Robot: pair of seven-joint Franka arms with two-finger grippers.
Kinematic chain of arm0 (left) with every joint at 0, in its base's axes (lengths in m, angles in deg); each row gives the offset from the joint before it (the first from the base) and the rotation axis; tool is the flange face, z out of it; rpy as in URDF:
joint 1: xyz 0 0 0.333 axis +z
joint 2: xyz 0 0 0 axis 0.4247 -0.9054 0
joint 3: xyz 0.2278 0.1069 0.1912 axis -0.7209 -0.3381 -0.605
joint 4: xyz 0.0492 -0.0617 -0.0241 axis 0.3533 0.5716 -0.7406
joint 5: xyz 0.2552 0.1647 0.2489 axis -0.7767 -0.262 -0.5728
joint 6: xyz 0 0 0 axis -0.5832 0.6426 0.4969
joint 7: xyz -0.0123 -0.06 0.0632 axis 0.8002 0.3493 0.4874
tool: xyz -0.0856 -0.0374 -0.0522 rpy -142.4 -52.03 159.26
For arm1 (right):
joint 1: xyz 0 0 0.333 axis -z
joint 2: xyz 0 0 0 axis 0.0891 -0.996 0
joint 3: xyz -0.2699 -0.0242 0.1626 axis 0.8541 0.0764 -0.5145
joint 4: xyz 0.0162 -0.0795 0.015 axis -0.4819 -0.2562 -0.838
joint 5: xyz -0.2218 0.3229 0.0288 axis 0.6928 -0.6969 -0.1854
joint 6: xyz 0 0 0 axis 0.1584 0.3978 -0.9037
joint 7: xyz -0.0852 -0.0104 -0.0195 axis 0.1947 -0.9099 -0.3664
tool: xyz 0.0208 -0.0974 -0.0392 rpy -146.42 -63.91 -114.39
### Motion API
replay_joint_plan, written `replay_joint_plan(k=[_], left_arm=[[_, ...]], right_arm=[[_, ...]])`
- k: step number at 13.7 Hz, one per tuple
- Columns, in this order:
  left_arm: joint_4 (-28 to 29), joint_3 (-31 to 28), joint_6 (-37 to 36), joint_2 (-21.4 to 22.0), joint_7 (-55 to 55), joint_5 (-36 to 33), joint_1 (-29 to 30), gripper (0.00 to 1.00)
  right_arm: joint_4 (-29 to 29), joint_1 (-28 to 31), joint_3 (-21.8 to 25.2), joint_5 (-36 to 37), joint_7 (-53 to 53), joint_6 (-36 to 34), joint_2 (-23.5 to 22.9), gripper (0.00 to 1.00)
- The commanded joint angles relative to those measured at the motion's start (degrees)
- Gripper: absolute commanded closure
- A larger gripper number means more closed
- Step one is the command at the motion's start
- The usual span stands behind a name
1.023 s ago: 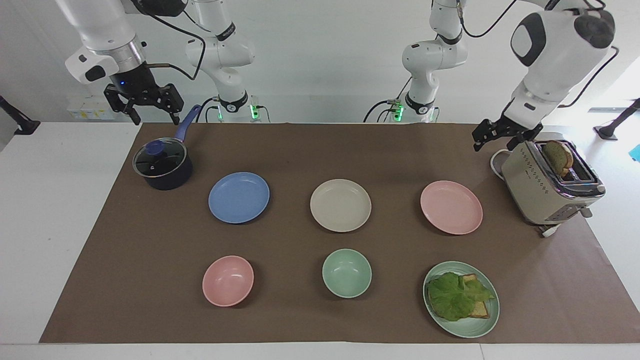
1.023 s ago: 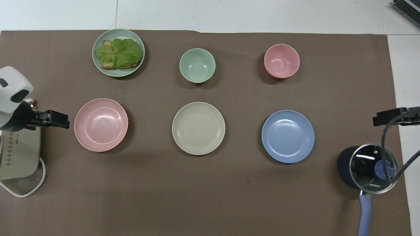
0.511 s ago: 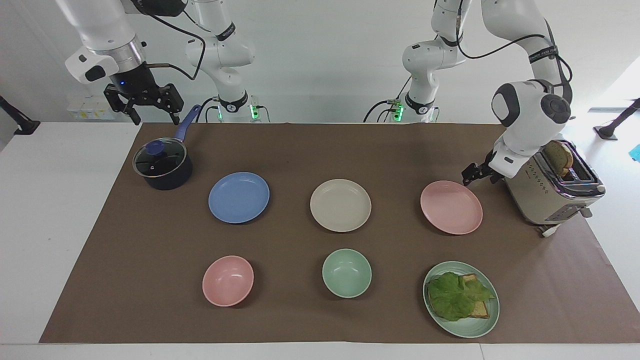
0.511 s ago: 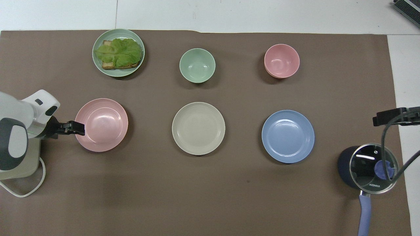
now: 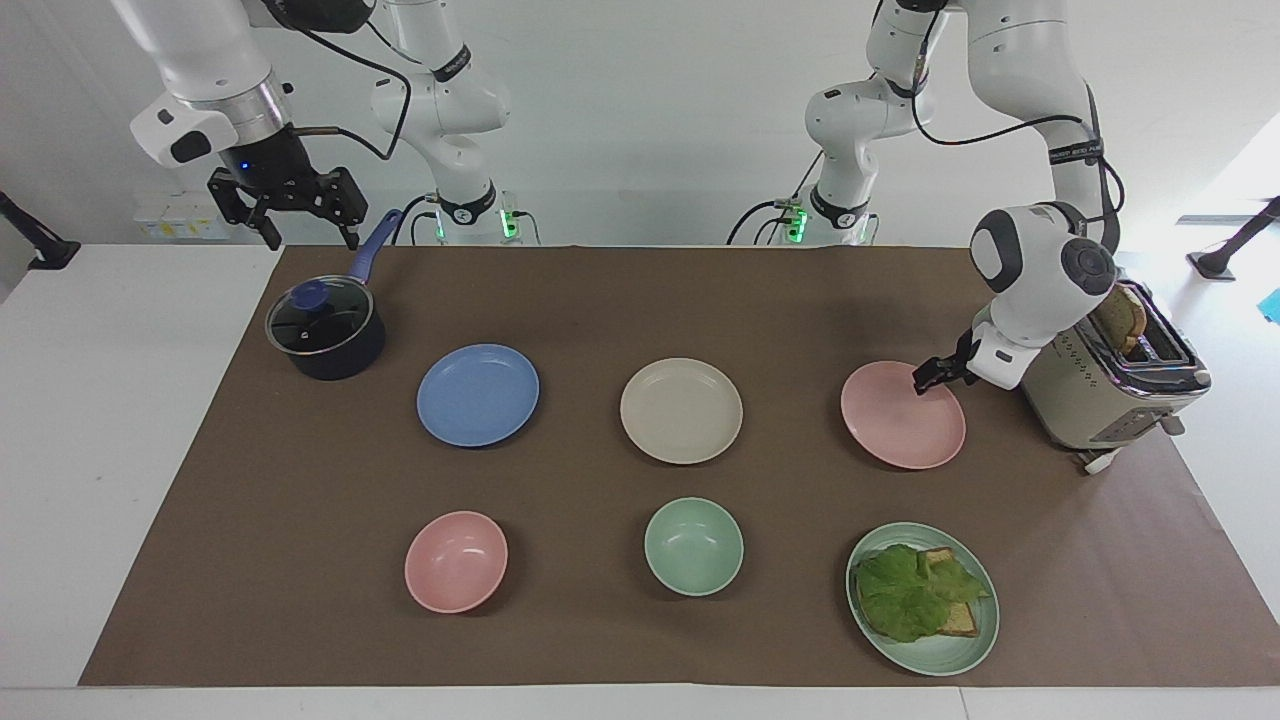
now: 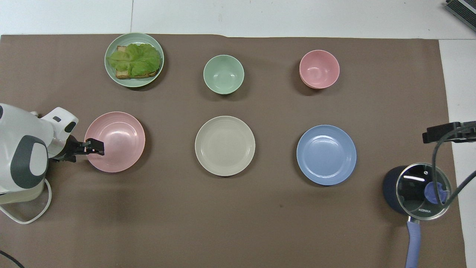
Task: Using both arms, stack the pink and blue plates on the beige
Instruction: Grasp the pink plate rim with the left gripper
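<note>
- The beige plate (image 5: 681, 410) sat bare, between the blue plate (image 5: 478, 394) and the pink plate (image 5: 903, 414), each well apart from it.
- The green plate (image 5: 960, 650) held lettuce (image 5: 908, 592) on toast.
- The left gripper (image 5: 926, 376) stood with fingers apart at the pink plate's rim.
- The right gripper (image 5: 305, 228) waited with fingers spread over the mat's edge by the pot (image 5: 325, 331).
</note>
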Motion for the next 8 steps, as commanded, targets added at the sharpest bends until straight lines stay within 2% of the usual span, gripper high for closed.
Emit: replay_joint_plan(k=[1, 2, 3, 4, 5, 8], left_arm=[[3.13, 0.49, 1.48, 1.63, 5.33, -0.58, 0.66, 0.0], [3.22, 0.49, 1.13, 1.72, 8.05, -0.5, 0.66, 0.17], [3.22, 0.49, 1.04, 1.72, 9.56, -0.49, 0.66, 0.57], [3.14, 0.58, 0.95, 1.63, 9.75, -0.49, 0.4, 0.93], [2.96, 0.58, 0.95, 1.54, 9.66, -0.49, 0.4, 1.0], [1.3, 0.66, -1.58, 1.02, 9.14, -0.41, 0.31, 1.0]], right_arm=[[0.3, 0.33, -0.29, -0.98, 0.5, -0.82, 0.38, 0.0], [0.3, 0.33, -0.29, -0.98, 0.5, -0.82, 0.38, 0.0], [0.3, 0.33, -0.29, -0.98, 0.5, -0.82, 0.38, 0.0], [0.3, 0.33, -0.2, -0.98, 0.5, -0.82, 0.38, 0.0], [0.3, 0.33, -0.29, -0.98, 0.5, -0.82, 0.38, 0.0], [0.3, 0.33, -0.29, -0.98, 0.5, -0.82, 0.38, 0.0]])
